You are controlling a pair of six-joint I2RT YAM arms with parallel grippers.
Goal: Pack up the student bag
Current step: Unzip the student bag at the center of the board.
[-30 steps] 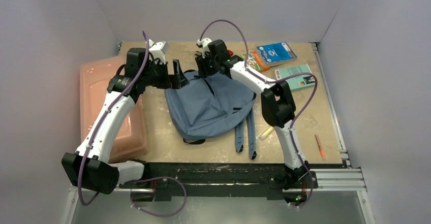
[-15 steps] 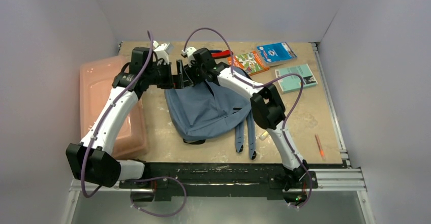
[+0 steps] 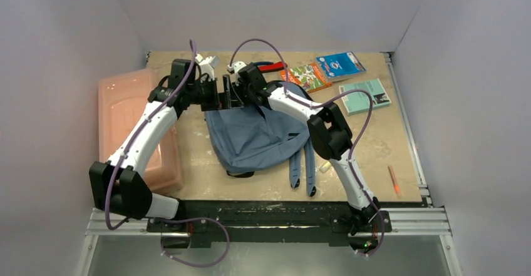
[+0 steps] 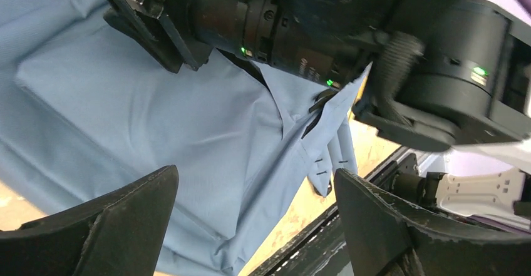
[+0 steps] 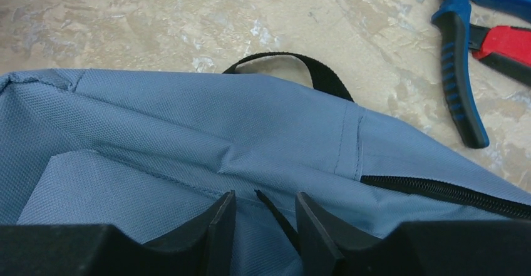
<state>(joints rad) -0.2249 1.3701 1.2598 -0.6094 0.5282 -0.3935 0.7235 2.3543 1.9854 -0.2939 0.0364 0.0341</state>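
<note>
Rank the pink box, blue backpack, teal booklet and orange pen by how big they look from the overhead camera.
1-2. The pink box and the blue backpack: too alike to rank, and the left arm covers part of the box.
3. The teal booklet.
4. The orange pen.

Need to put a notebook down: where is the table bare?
Bare table lies between the right arm and the orange pen; a narrow strip runs between pink box and student bag. The far edge is crowded: pliers, books.

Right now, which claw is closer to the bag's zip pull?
Right. The right gripper has the zip pull between its open jaws; the left gripper hangs open above the student bag, just beside it.
</note>
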